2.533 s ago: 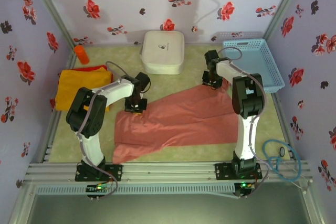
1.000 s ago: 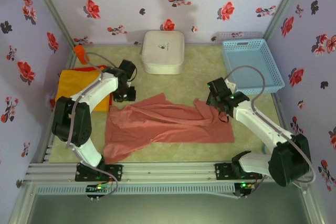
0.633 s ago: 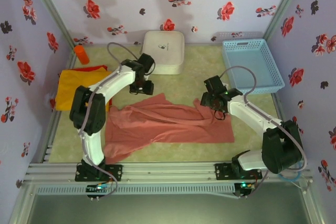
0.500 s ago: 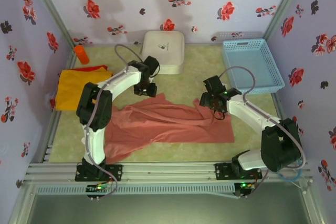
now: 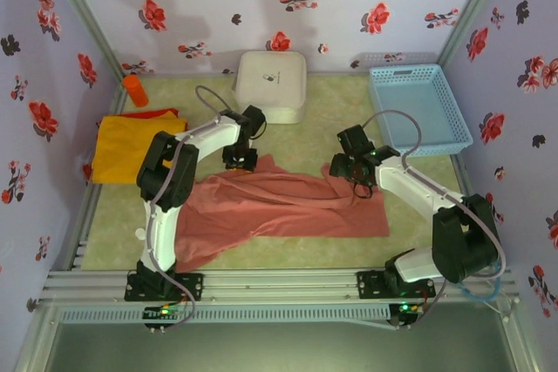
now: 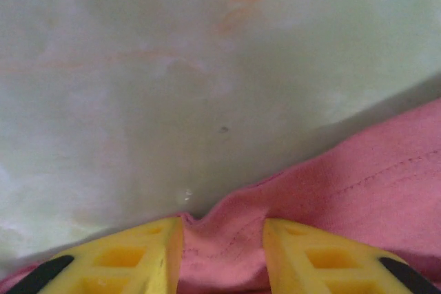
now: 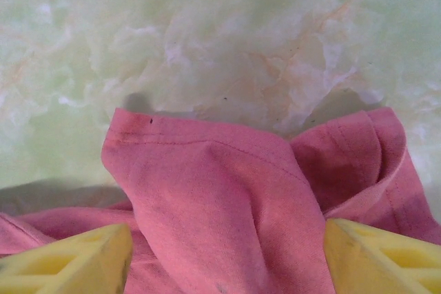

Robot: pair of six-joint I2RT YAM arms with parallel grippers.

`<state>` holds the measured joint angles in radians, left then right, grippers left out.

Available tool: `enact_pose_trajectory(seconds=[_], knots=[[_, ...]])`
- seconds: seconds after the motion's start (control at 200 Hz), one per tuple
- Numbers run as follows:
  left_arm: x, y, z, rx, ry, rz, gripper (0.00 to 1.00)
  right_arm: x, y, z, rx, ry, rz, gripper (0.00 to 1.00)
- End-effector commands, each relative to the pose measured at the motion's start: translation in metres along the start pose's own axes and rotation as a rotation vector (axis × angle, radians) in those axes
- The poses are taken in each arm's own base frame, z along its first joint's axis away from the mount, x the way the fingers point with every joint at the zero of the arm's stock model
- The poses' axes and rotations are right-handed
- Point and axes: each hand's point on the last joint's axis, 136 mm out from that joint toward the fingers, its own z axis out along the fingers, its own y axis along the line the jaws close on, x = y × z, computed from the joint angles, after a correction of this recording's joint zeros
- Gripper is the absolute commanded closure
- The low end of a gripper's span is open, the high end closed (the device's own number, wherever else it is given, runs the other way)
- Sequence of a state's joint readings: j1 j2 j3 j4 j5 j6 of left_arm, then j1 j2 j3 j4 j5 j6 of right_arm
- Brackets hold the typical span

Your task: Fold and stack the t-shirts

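A dusty salmon-pink t-shirt [image 5: 279,206] lies crumpled across the middle of the table. My left gripper [image 5: 241,159] is down at its far left edge. In the left wrist view its yellow fingers [image 6: 138,256] stand a narrow gap apart, and a pucker of the pink hem [image 6: 222,239] fills that gap and touches both. My right gripper [image 5: 349,172] hangs over the shirt's far right corner, jaws wide open, with a folded pink flap [image 7: 220,197] lying loose between them. A yellow-orange t-shirt [image 5: 131,147] lies folded at the left with a red one [image 5: 155,113] showing at its far edge.
A white rounded box [image 5: 272,84] stands at the back centre, just beyond the left gripper. A light blue basket [image 5: 418,109] sits at the back right. An orange cylinder [image 5: 135,91] lies in the back left corner. Marbled green tabletop [image 5: 314,132] shows around the pink shirt.
The left gripper swung right from beside the yellow-orange shirt to the pink shirt's far edge, and its jaws narrowed onto the hem. The right gripper crept slightly left, still wide open.
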<state>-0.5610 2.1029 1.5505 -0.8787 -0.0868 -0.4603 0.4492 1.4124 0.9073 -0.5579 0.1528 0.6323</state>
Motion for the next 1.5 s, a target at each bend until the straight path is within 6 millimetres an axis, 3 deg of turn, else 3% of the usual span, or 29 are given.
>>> enact_pose_trajectory(seconds=[0.0, 0.22, 0.565, 0.805, 0.895, 1.1, 1.495], knots=[[0.004, 0.003, 0.019, -0.013, 0.036, -0.038, 0.72, -0.014, 0.010, 0.001, -0.001, 0.013, -0.063, 0.28], [0.004, 0.012, 0.019, -0.040, 0.022, -0.055, 1.00, -0.021, 0.041, 0.031, -0.033, 0.120, -0.147, 0.37], [-0.013, 0.034, -0.021, -0.078, -0.077, -0.037, 1.00, 0.007, 0.056, 0.076, 0.027, 0.252, -0.199, 0.47], [-0.012, 0.043, -0.036, -0.102, -0.118, -0.014, 1.00, -0.001, 0.055, 0.084, 0.081, 0.190, -0.210, 0.66], [-0.015, 0.047, -0.048, -0.117, -0.150, 0.004, 1.00, -0.013, 0.054, 0.076, 0.093, 0.142, -0.203, 0.82], [-0.025, 0.058, -0.089, -0.157, -0.233, 0.027, 1.00, -0.045, 0.045, 0.037, 0.079, 0.007, -0.127, 0.98], [-0.040, 0.087, -0.167, -0.251, -0.383, 0.042, 1.00, -0.101, 0.006, -0.052, -0.017, -0.271, 0.106, 1.00]])
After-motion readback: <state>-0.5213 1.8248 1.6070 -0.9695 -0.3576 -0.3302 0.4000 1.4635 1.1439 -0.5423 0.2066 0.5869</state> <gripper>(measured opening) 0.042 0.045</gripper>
